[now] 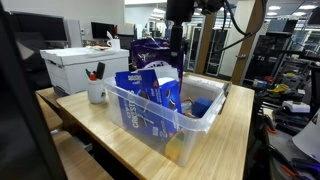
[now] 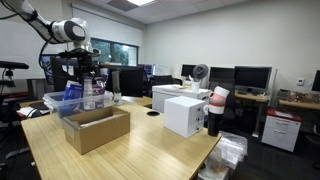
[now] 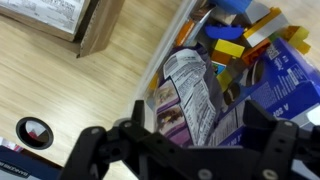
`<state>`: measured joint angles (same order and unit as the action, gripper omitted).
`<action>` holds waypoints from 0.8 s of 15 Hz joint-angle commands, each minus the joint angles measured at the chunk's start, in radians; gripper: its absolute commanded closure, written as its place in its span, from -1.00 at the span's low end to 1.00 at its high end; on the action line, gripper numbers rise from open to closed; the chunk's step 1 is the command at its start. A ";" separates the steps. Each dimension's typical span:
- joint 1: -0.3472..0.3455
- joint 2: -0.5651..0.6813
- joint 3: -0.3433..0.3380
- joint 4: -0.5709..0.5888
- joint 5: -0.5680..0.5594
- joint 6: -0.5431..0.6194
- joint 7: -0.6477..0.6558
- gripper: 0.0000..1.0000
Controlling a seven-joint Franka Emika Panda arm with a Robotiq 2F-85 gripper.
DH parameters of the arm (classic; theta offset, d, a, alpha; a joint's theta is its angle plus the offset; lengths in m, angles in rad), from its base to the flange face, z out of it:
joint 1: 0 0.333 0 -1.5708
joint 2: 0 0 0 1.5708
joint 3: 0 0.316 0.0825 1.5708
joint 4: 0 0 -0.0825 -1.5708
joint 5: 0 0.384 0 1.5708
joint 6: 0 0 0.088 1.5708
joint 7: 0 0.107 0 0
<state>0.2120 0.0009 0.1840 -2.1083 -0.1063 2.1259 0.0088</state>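
Wide-jawed gripper [image 3: 185, 142] over bin [image 1: 140, 122], prob. snacks [image 3: 190, 95], box [image 2: 106, 132] beside

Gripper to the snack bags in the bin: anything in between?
Nothing: in the wrist view the open gripper hangs above the snack bags, only air between.

Exterior views facing bin [image 1: 200, 122], wrist overhead — close

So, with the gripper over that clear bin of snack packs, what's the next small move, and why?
Probably lower straight down onto the grey-labelled bag. The gripper is open and empty above the clear bin, and in the wrist view that bag lies just ahead of the open jaws, beside the blue packs.
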 commanded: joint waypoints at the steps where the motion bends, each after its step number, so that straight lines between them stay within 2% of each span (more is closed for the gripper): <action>1: -0.007 0.025 0.003 0.002 -0.002 0.054 -0.031 -1.00; 3: -0.007 0.032 0.003 0.001 -0.009 0.066 -0.024 -1.00; 5: -0.006 0.034 0.003 -0.003 -0.031 0.081 -0.021 -0.50; 7: -0.005 0.031 0.002 -0.005 -0.056 0.085 -0.015 -0.11; 8: -0.006 0.030 0.002 -0.005 -0.061 0.082 -0.013 0.06; 10: -0.007 0.030 0.001 -0.006 -0.066 0.081 -0.013 0.26; 12: -0.006 0.029 0.001 -0.007 -0.065 0.076 -0.012 0.68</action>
<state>0.2120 0.0358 0.1830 -2.1080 -0.1521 2.1919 0.0083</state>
